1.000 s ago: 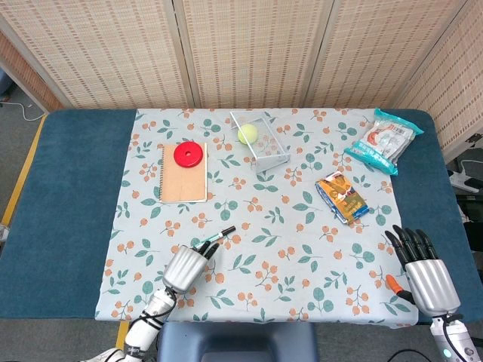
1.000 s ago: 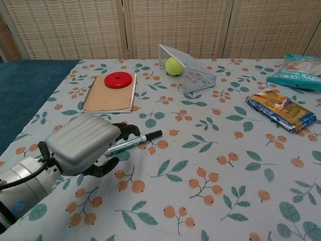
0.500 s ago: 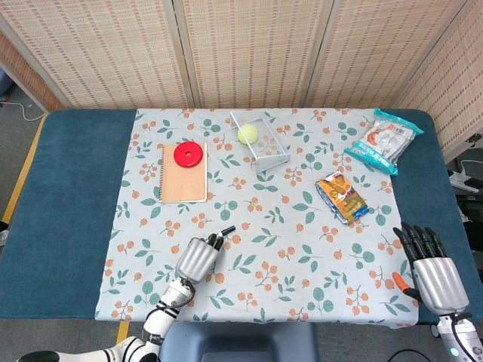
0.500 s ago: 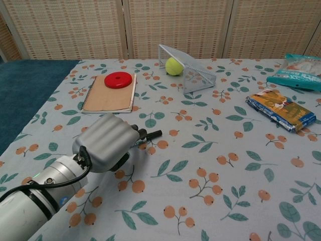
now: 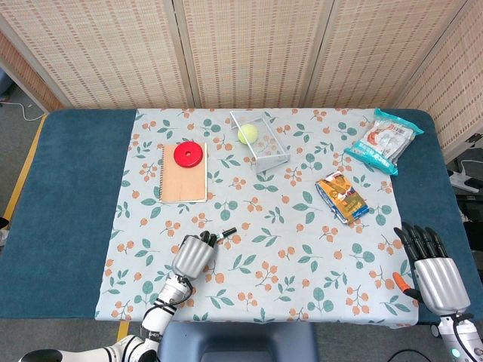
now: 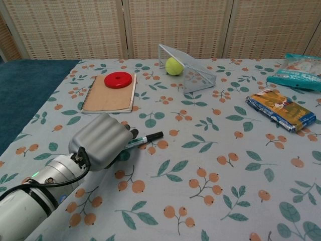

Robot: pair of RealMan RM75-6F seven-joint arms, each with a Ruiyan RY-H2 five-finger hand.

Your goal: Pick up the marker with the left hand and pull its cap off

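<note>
Curling over the marker (image 6: pixel 143 139), the left hand (image 6: pixel 100 141) has its fingers wrapped on the barrel, low on the floral tablecloth (image 6: pixel 210 165). Chest view shows only the black capped end and a short green-white stretch of barrel poking out to the right of the fingers; the rest is hidden under the hand. Whether the marker is off the cloth or lying on it, cannot tell. In the head view the marker tip is a tiny dark sliver beside the knuckles, hard to read. Cap is on.

Right hand (image 5: pixel 432 268) sits at the lower right table edge, fingers straight and spread, holding nothing; wrist is cut off by the frame bottom. Not visible in the chest view. The small orange bit is the tip of its thumb.

Further back: notebook (image 6: pixel 109 96) with a red disc (image 6: pixel 118 79) on top, clear tilted box (image 6: pixel 188 70) with a yellow-green ball (image 6: pixel 174 66) in it, blue-orange snack pack (image 6: pixel 281 110), and a teal bag (image 6: pixel 297 74) cut off at the right edge.
</note>
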